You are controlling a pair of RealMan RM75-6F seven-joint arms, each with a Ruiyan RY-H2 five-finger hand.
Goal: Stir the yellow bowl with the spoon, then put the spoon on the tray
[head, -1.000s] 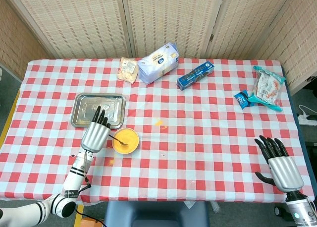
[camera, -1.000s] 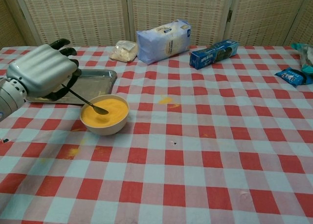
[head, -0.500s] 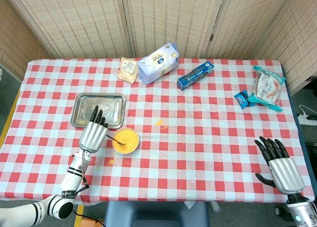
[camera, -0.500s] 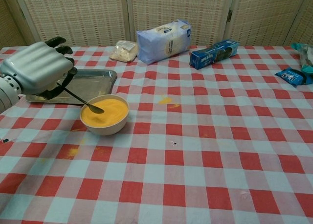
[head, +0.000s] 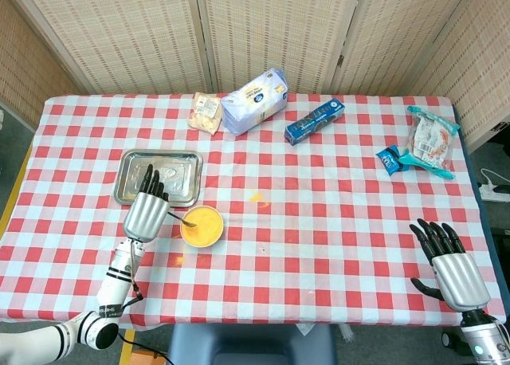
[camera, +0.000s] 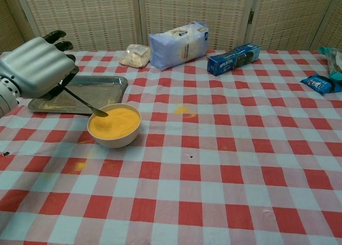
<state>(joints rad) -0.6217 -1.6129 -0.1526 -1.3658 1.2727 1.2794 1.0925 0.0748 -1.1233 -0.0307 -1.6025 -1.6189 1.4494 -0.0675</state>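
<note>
My left hand (camera: 35,67) grips spoon (camera: 85,103), tip at far-left rim of yellow bowl (camera: 114,125), beside tray (head: 158,176). Stirring looks about over; spoon not yet on tray. Grip itself hidden under palm. Right hand (head: 451,267) idle at table (head: 335,190) edge, fingers spread, holding nothing.

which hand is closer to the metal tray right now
Left. The left hand holds the spoon right beside the tray, by its near edge; the right hand is across the table at the opposite near corner.

Head view high, steeply down over the whole table (head: 335,221); chest view low, close, across it.
</note>
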